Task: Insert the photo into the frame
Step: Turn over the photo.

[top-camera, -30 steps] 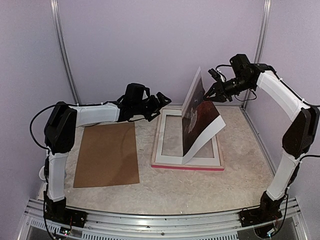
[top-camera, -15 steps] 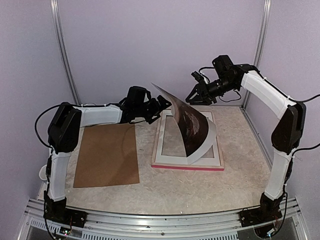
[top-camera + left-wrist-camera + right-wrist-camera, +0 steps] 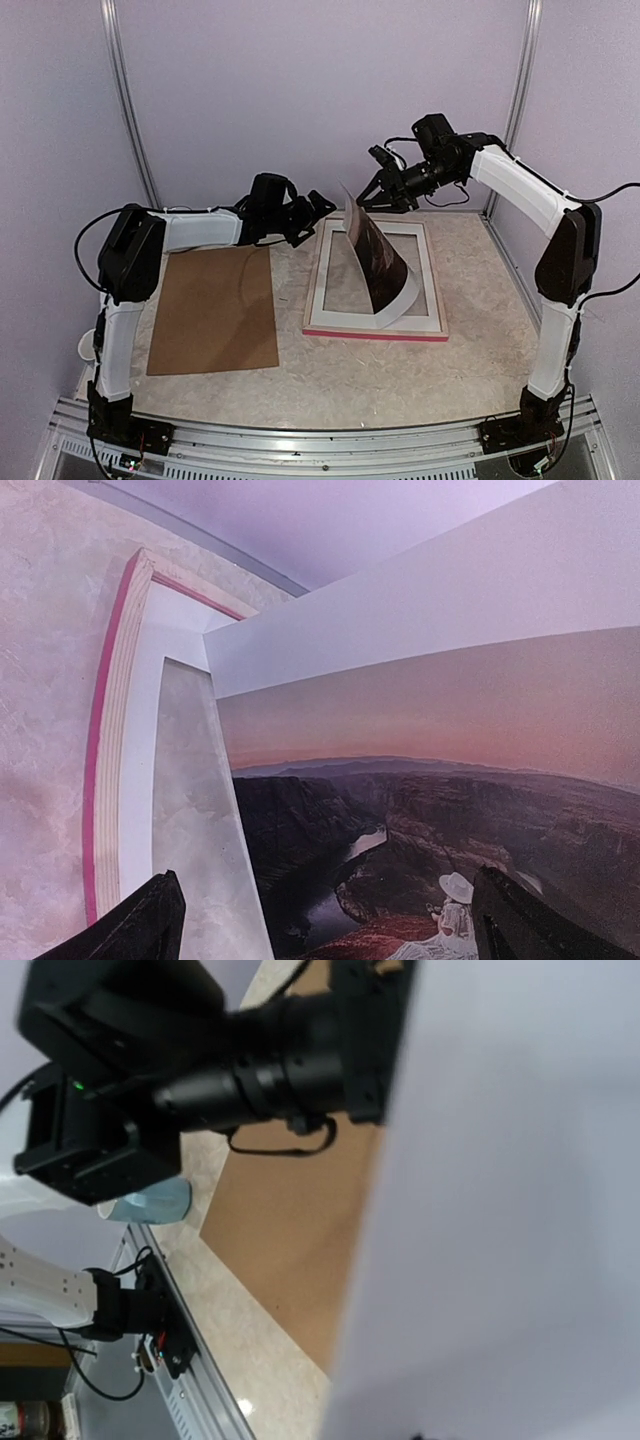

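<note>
**Photo propped on edge over the frame, not yet laid flat**

Mid-placement. Photo (image 3: 385, 262) standing curled on its lower edge, on the white mat (image 3: 324, 290) lying in the pink-edged frame (image 3: 375, 335). Upper edge raised beside the right gripper (image 3: 372, 193) (gripping or let go: cannot tell). Left gripper (image 3: 318, 205) spread wide, grasping nothing, facing the printed side close by. Brown backing board (image 3: 213, 308) flat on the table, apart to the left. Judged next: lower the raised edge flat over the mat window, corners squared, curl held down.
</note>
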Controlling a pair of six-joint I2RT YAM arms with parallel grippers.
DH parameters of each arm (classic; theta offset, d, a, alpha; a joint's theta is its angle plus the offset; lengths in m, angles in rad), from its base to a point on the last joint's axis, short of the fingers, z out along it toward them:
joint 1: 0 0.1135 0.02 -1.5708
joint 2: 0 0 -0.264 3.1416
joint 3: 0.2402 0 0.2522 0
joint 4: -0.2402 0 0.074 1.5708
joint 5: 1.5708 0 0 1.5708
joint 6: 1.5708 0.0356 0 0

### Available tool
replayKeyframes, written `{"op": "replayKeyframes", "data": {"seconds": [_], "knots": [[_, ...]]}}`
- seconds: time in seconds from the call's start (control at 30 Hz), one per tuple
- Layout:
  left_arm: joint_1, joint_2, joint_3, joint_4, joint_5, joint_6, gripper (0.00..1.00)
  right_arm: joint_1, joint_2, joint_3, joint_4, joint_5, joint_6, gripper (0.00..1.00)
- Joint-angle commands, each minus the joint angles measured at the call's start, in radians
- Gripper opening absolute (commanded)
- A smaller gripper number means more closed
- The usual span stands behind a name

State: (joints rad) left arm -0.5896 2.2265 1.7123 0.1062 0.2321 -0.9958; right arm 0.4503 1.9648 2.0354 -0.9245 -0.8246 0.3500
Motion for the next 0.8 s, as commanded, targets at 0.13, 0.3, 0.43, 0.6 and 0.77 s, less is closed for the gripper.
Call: {"op": "replayKeyframes", "data": {"seconds": [0.13, 0.3, 0.43, 0.6, 0.77], "knots": [[0.029, -0.079, -0.114, 0.129, 0.029, -0.049, 0.99, 0.035, 0.012, -0.056, 0.118, -0.109, 0.049, 0.38], [0.041, -0.113, -0.196, 0.256, 0.103, -0.115, 0.99, 0.046, 0.032, -0.053, 0.149, -0.131, 0.067, 0.38], [0.046, -0.141, -0.283, 0.397, 0.135, -0.191, 0.99, 0.055, 0.047, -0.056, 0.157, -0.131, 0.071, 0.37], [0.048, -0.194, -0.343, 0.486, 0.137, -0.219, 0.99, 0.056, 0.055, -0.055, 0.166, -0.131, 0.074, 0.37], [0.044, -0.249, -0.389, 0.508, 0.125, -0.224, 0.99, 0.058, 0.063, -0.056, 0.168, -0.131, 0.071, 0.37]]}}
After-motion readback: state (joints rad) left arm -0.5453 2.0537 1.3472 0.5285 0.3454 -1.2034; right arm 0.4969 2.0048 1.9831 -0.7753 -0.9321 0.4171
